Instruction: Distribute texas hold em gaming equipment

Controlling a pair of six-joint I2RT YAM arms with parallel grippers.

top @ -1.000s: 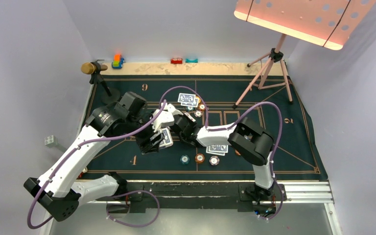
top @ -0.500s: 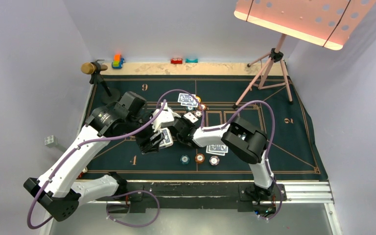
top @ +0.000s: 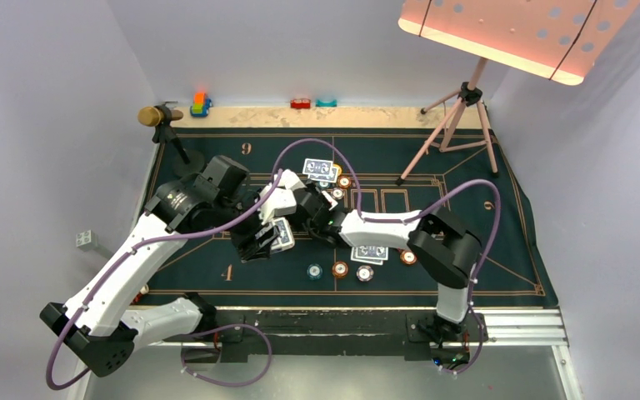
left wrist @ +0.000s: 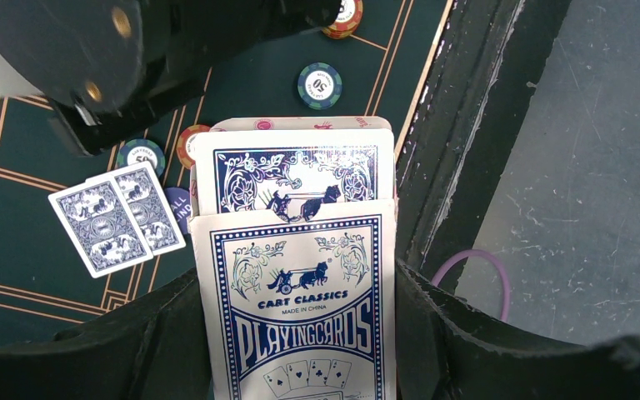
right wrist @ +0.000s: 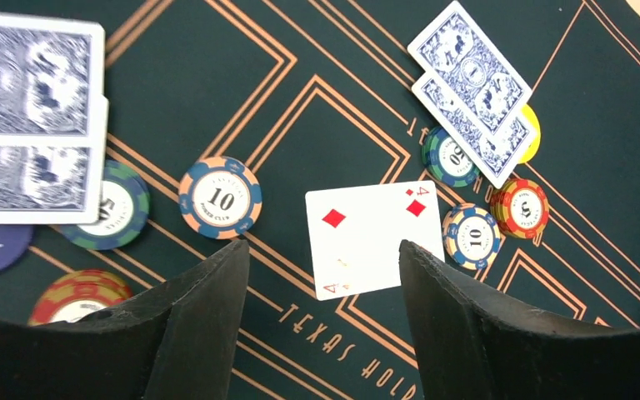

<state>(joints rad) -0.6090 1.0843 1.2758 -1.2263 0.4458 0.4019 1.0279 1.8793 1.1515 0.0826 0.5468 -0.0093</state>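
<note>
My left gripper (left wrist: 296,279) is shut on a blue-and-white playing-card box (left wrist: 300,317), and a blue-backed card (left wrist: 296,171) sticks out of its open top. Over the middle of the mat my right gripper (right wrist: 321,250) stands open just above a face-up four of diamonds (right wrist: 371,237), touching nothing. Chips lie round that card: an orange 10 chip (right wrist: 220,197), a blue 10 chip (right wrist: 471,236) and a red-yellow chip (right wrist: 519,207). Two face-down cards (right wrist: 471,87) partly cover a yellow disc (right wrist: 532,133). In the top view the box (top: 282,236) hangs left of centre.
The dark green poker mat (top: 500,250) covers the table. A gold-headed microphone (top: 152,115) stands at its far left corner, and a tripod stand (top: 458,125) at the far right. Toy blocks (top: 201,104) line the back edge. Another card pair (top: 369,252) and three chips (top: 340,269) lie near the front.
My right gripper has opened and let go of the four of diamonds, which now lies flat on the mat. Its elbow has swung right. The left arm has not moved.
</note>
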